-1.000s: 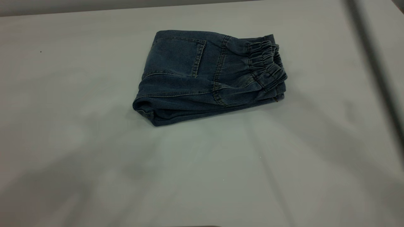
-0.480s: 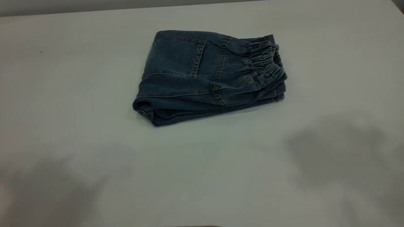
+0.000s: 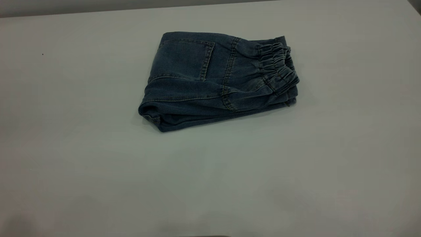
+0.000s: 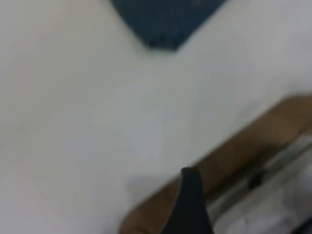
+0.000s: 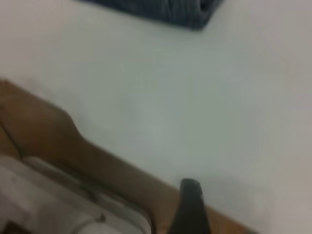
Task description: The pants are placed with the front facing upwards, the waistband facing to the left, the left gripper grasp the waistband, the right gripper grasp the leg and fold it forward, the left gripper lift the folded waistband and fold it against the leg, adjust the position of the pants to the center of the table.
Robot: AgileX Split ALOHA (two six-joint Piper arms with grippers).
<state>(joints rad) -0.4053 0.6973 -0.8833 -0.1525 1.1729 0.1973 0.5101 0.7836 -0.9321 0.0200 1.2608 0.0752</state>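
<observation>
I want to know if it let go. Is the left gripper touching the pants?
Apart. In the left wrist view, bare table separates the left gripper from the pants.

Brown wooden edge (image 4: pixel 229 161) beside tabletop — pale grey frame (image 5: pixel 58 195) beyond.

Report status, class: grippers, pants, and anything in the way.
Both grippers off the pants, back near the table edge; fingers unclear. Pants folded, waistband at right, lying on the table. Nothing in the way.

Not much of the robot shows: just one slim, matte black, tapered plastic left gripper fingertip (image 4: pixel 190 195), and one black rounded right gripper fingertip (image 5: pixel 190 202) looking basically identical, smooth, no markings.
</observation>
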